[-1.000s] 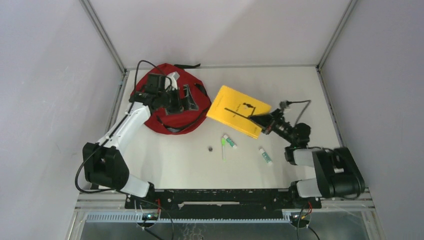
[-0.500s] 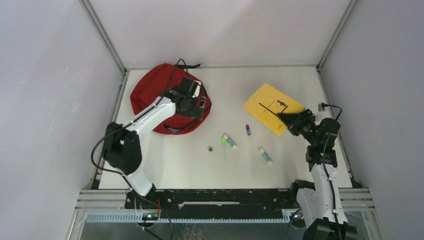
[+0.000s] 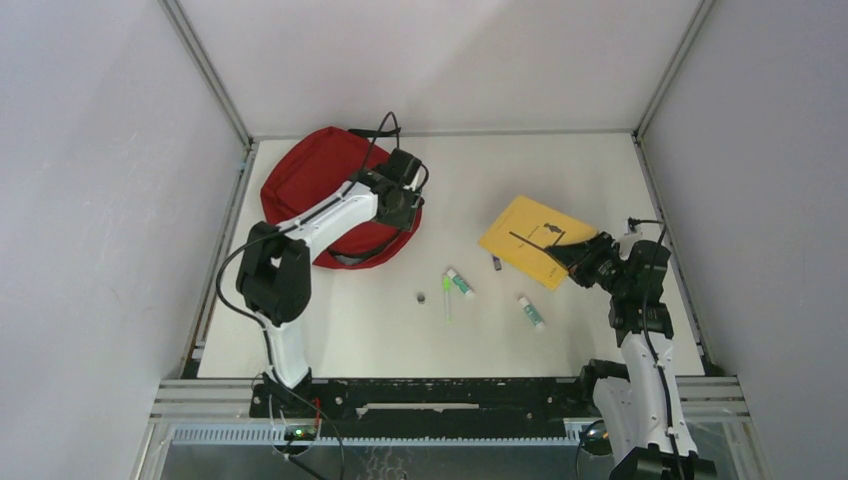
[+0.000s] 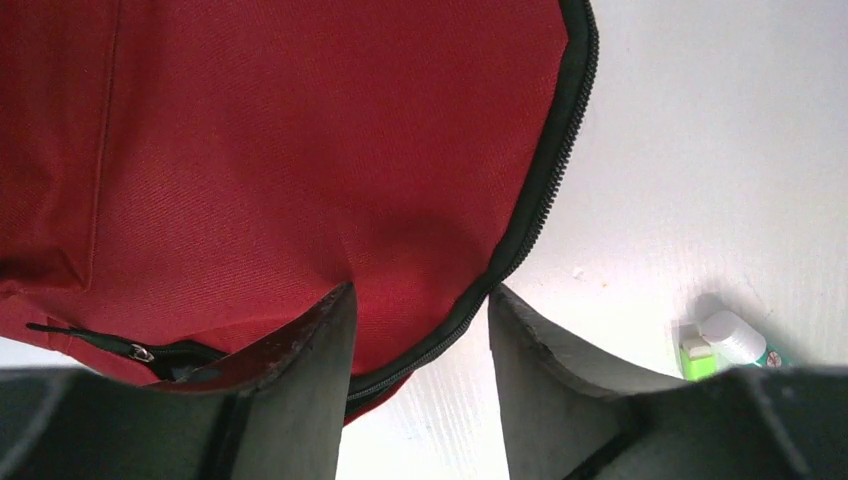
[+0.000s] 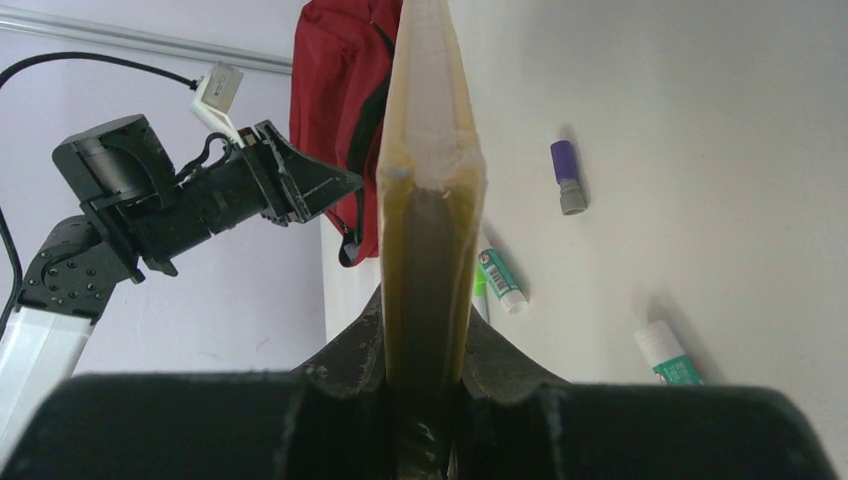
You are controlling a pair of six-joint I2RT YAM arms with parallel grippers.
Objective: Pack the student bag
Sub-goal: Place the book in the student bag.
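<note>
Red student bag (image 3: 320,185) at far-left of desk (image 3: 600,170); nothing visibly packed. Empty left fingers (image 4: 300,390) spread, straddling bag's zip edge (image 4: 545,190). Clamped right fingers (image 5: 345,365) hold yellow book (image 3: 530,235), well apart from bag. Glue sticks (image 3: 460,282), green marker (image 3: 446,298) loose on desk. Judgement: packing barely begun.

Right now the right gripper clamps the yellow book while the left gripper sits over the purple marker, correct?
No. The left wrist view shows the left gripper open over the student bag's zip edge instead. The right gripper does clamp the yellow book.
</note>
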